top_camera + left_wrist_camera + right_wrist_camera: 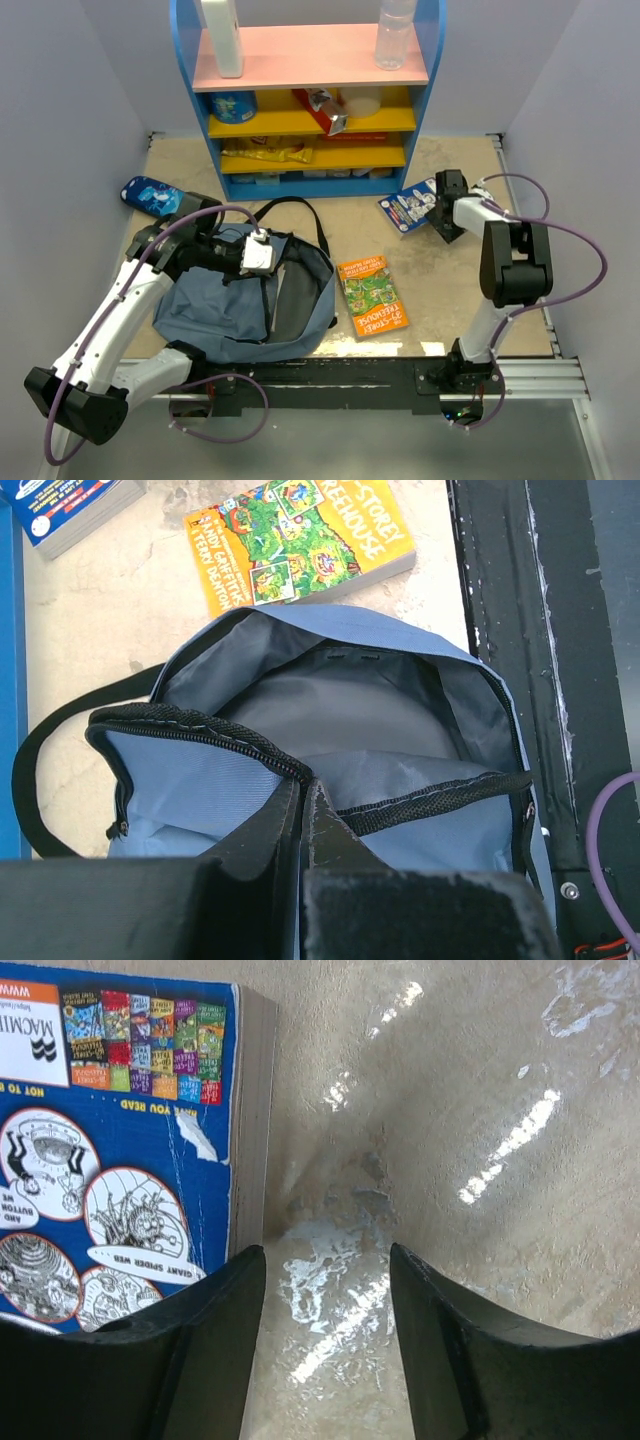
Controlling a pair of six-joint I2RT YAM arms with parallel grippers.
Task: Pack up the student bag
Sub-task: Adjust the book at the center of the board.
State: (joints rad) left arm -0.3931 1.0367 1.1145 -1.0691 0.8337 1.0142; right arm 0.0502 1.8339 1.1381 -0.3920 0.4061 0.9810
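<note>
Left claw (304, 795) clenched on student bag (200, 780) rim; right claw (327, 1260) released, well apart.

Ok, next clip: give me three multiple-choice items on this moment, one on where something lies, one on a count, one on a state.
1. Where is the orange book?
A. on the shelf
B. on the table, right of the backpack
C. inside the backpack

2. How many books lie on the table?
A. one
B. two
C. four

3. The backpack's main compartment is:
A. zipped shut
B. open, with a bottle inside
C. open, nothing seen inside

Answers:
1 B: the top view shows it flat on the table beside the backpack.
2 B: there is the orange one plus a blue book farther right.
3 C: the left wrist view looks past the unzipped rim onto bare dark lining.
</note>
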